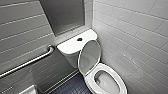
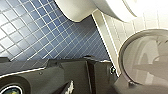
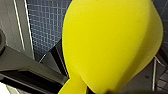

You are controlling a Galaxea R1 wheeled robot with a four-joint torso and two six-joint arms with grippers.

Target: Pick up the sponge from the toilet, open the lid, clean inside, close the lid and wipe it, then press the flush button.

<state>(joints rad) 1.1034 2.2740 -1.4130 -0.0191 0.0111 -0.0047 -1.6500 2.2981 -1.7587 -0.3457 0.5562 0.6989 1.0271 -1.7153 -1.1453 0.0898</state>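
One sponge (image 3: 110, 42) in the right gripper (image 3: 86, 90), lid (image 1: 90, 56) up

The bright yellow sponge sits between the right gripper's fingers. They are closed on it, pinching one end to a narrow waist while the broad rounded part bulges away from them. Beyond the fingers and the sponge lies the blue small-tiled floor (image 3: 45, 27), well apart from both. Whether the left gripper is open or closed cannot be told. Past it the same floor runs up to the white underside of the toilet (image 2: 75, 10).

In the head view the lid stands raised, tilted back toward the tank (image 1: 72, 58), and the bowl (image 1: 107, 82) is open to view. The flush button (image 1: 79, 39) — small, dark, round — is set in the tank top. A grab bar (image 1: 27, 62) runs along the grey-tiled wall (image 1: 25, 30) beside the tank.
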